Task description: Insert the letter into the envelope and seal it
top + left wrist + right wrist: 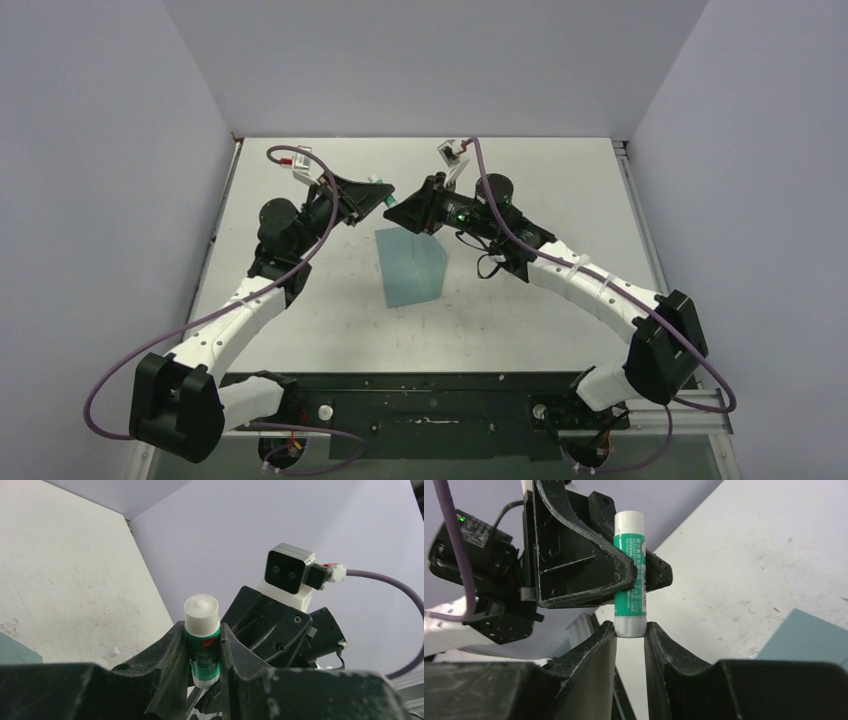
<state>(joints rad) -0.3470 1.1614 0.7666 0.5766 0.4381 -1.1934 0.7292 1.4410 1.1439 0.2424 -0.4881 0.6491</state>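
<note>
The envelope [412, 265] lies flat on the worktop [540, 330], midway between the two arms and a little nearer than their tips. The letter shows in no view, so it is probably already tucked inside, though the pictures cannot confirm that. From above I cannot tell whether the flap lies open or down, and nothing suggests it has been glued. That leaves the sealing: spreading glue and pressing the flap shut.

Beyond the envelope, raised off the worktop, both arms meet over a glue stick [628, 605]. The left tool [202, 630] is clamped around the green middle of the stick, its fingers tight on either side of the label. The right tool [630, 630] stands narrow, its fingers pressed against the grey end of the same stick, so it too appears to be gripping it. This looks like the step of twisting the stick's end piece to push the glue up while the other arm holds the body steady
</note>
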